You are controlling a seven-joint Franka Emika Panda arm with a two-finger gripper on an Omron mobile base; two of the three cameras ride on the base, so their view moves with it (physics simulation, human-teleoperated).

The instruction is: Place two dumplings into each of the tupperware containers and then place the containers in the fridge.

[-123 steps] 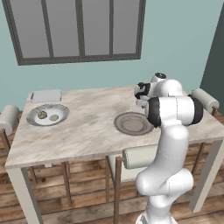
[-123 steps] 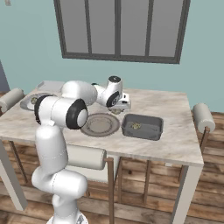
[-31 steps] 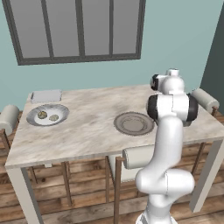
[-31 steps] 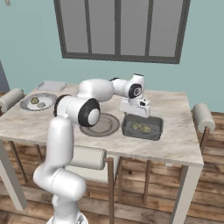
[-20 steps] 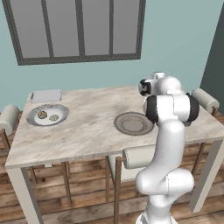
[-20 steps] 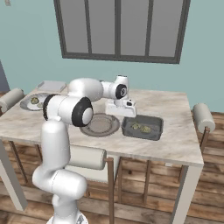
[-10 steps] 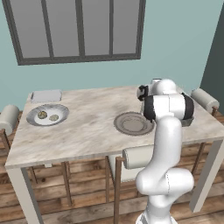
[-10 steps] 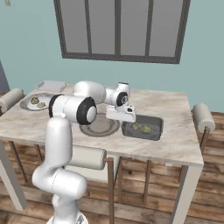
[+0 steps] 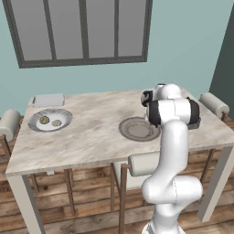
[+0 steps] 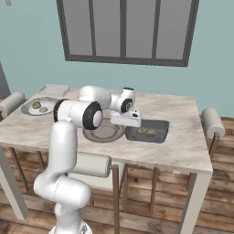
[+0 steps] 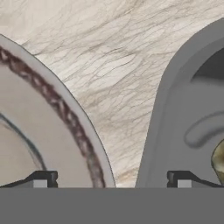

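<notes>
Your white two-finger gripper [image 10: 126, 122] hangs released and empty above the marble table [image 10: 183, 146], between the round grey plate [image 10: 101, 132] and the shallow grey tupperware container [image 10: 147, 131] holding tan-olive dumplings [image 10: 145, 131].

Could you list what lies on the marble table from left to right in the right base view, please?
Round grey plate holding two tan-olive dumplings → flat pale grey closed container → empty round grey plate with brown ring → dark grey rectangular container holding dumplings.

On the table [image 10: 183, 146], a plate [image 10: 103, 131] lies left of a dumpling-filled container [image 10: 147, 132].
</notes>
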